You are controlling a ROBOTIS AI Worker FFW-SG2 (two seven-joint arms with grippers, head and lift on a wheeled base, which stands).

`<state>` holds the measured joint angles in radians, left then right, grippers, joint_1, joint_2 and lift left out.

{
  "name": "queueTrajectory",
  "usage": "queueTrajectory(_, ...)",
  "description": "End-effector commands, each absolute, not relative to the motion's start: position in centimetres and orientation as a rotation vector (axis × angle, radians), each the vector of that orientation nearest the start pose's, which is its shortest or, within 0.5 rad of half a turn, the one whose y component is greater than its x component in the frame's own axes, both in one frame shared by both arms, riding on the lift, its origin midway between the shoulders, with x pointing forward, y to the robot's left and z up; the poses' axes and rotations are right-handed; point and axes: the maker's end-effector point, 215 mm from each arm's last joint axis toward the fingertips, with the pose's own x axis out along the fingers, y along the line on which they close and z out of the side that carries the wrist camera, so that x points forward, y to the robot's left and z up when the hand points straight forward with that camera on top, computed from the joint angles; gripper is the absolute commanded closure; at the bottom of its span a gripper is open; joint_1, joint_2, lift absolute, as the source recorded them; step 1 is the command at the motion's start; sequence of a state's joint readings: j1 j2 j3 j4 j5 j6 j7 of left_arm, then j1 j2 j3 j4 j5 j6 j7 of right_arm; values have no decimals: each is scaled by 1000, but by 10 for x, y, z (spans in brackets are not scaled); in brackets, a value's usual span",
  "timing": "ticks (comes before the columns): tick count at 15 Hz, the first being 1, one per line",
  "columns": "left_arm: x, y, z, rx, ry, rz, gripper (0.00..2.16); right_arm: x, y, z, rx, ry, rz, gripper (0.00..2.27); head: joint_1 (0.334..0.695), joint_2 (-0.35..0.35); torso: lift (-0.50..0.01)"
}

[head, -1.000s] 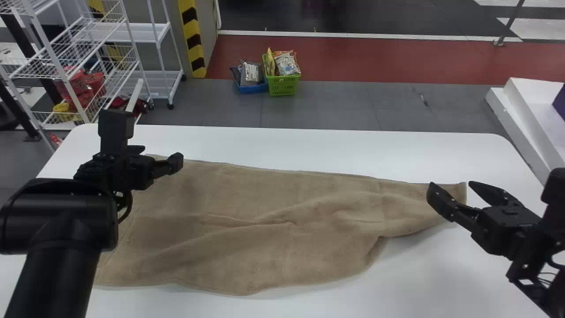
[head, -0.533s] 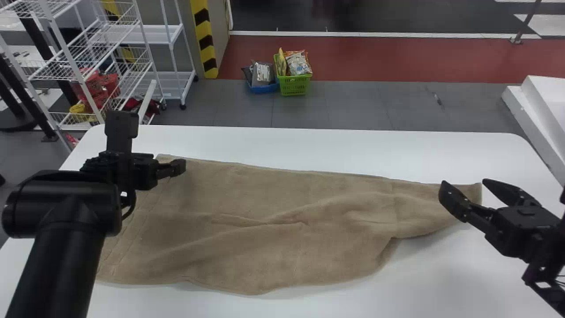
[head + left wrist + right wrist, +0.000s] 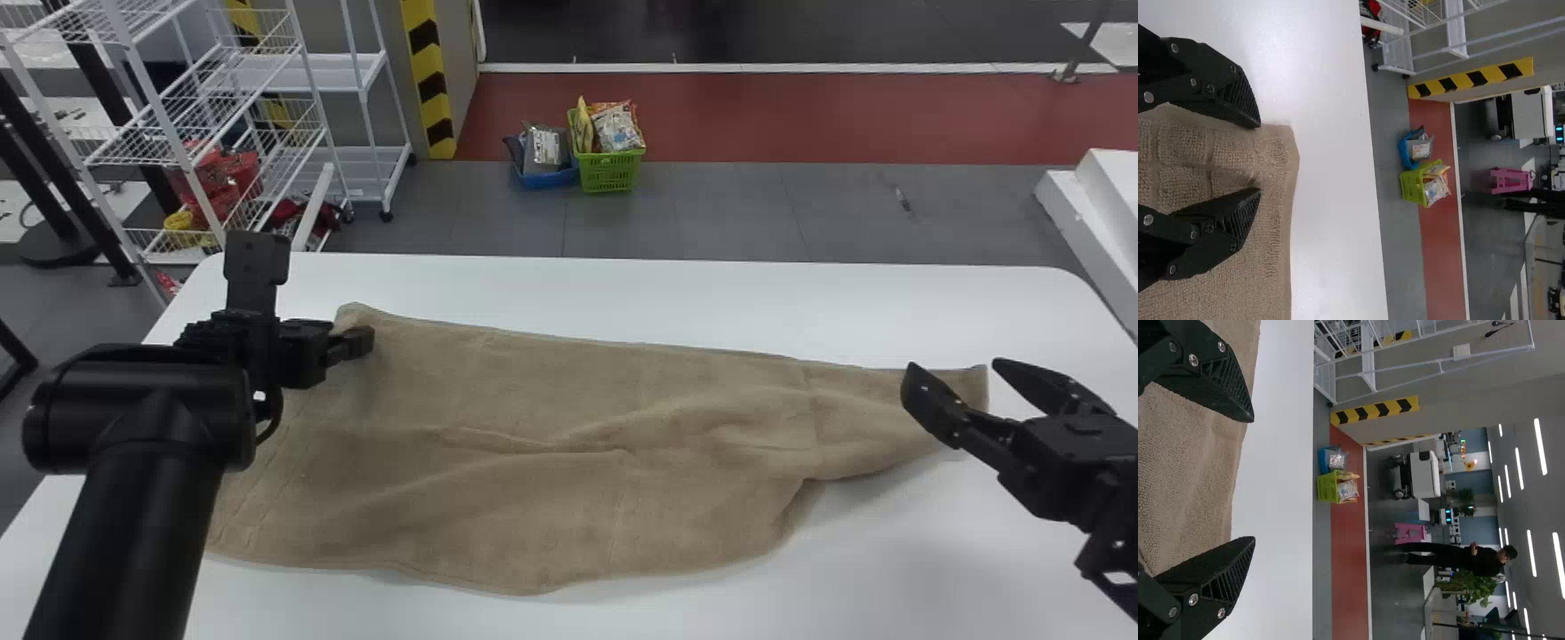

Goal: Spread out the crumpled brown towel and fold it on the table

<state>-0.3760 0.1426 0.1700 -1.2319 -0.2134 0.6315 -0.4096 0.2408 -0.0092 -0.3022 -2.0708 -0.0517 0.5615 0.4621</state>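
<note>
"Head view: how does the brown towel (image 3: 551, 453) lie?"

"Spread crosswise on the table (image 3: 667, 298), long axis running left to right, broad at the left end, narrow at the right, with creases across the middle."

"And which arm is nearer to it?"

"Each has its own end. The left gripper (image 3: 363, 342) is over the far left corner; the right gripper (image 3: 953, 365) is at the narrow end, its jaws apart, with the tip of the cloth showing between them."

"Left wrist view: has that corner been caught?"

"No, the jaws stand apart. The corner shows between them and runs a little past the tips, with a small ridge in the gap. Whether they touch the cloth, the view cannot settle."

"Right wrist view?"

"Jaws wide apart, cloth between them, its far edge crossing just short of the tips."

"So what does the move turn on?"

"Probably on both ends of that far edge. Each gripper would need only to close where it is, though the right might pinch a bunched layer rather than one clean corner."
</note>
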Motion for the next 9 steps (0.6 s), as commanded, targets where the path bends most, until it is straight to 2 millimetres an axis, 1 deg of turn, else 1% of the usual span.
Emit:
queueTrajectory(1, 636, 347, -462, 77, 631, -98, 707, 495, -298, -356, 79, 283, 178, 208, 695, 48, -127)
queueTrajectory(3, 628, 351, -468, 67, 640, -90, 707, 496, -300, -356, 72, 283, 173, 208, 695, 48, -127)
queueTrajectory(4, 627, 351, -461, 65, 627, -89, 707, 496, -304, -358, 61, 286, 156, 208, 695, 48, -127)
queueTrajectory(5, 622, 351, -458, 66, 628, -86, 707, 498, -308, -361, 45, 299, 136, 208, 695, 48, -127)
queueTrajectory(6, 619, 350, -454, 62, 625, -88, 707, 501, -313, -370, 38, 319, 126, 208, 695, 44, -127)
queueTrajectory(7, 615, 352, -452, 49, 629, -83, 707, 504, -318, -384, 41, 362, 113, 208, 695, 41, -127)
queueTrajectory(8, 612, 352, -450, 36, 633, -85, 707, 508, -321, -394, 41, 385, 106, 208, 695, 39, -127)
queueTrajectory(9, 609, 354, -448, 30, 637, -83, 707, 515, -327, -403, 51, 402, 99, 208, 695, 37, -127)
